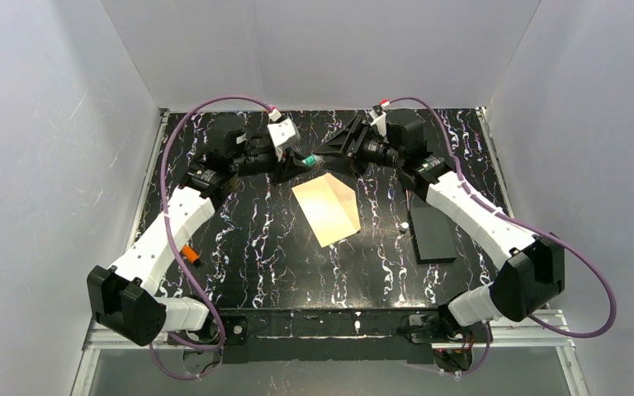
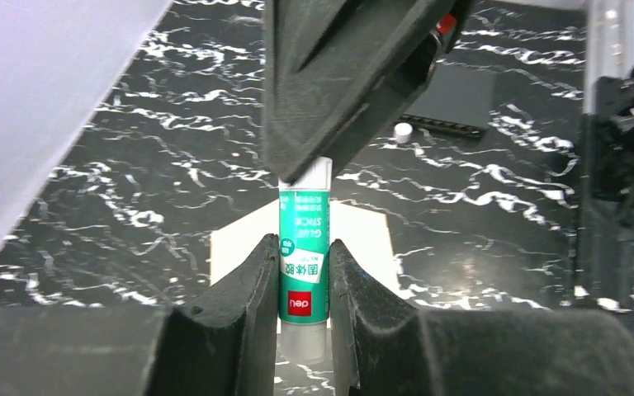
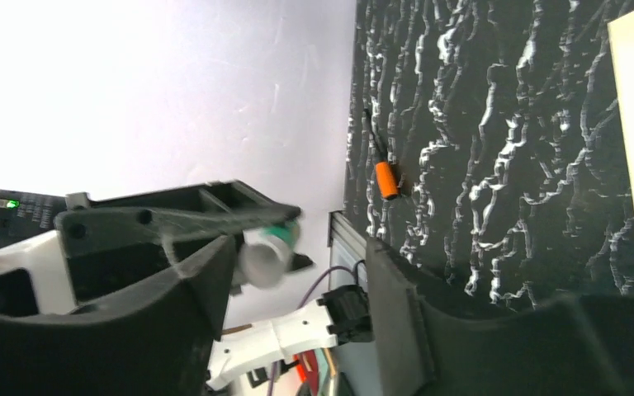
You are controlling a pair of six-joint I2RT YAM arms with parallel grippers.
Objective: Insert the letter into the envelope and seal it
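Envelope [image 1: 327, 209] lies near table [image 1: 239, 247] centre, well apart from edges.

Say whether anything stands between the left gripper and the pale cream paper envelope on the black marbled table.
Yes: the left gripper is shut on a green plastic glue stick, its tip between the open fingers of the right gripper, near the far edge of the envelope. Nothing lies on it.

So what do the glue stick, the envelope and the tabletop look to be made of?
The glue stick looks like a smooth plastic tube with a glossy green-and-white printed label and white ends. The envelope looks like matte cream-tan paper, lying flat with a crease line. The tabletop is hard, slightly shiny black with white veins. It has a marble look, possibly printed laminate; I cannot tell.
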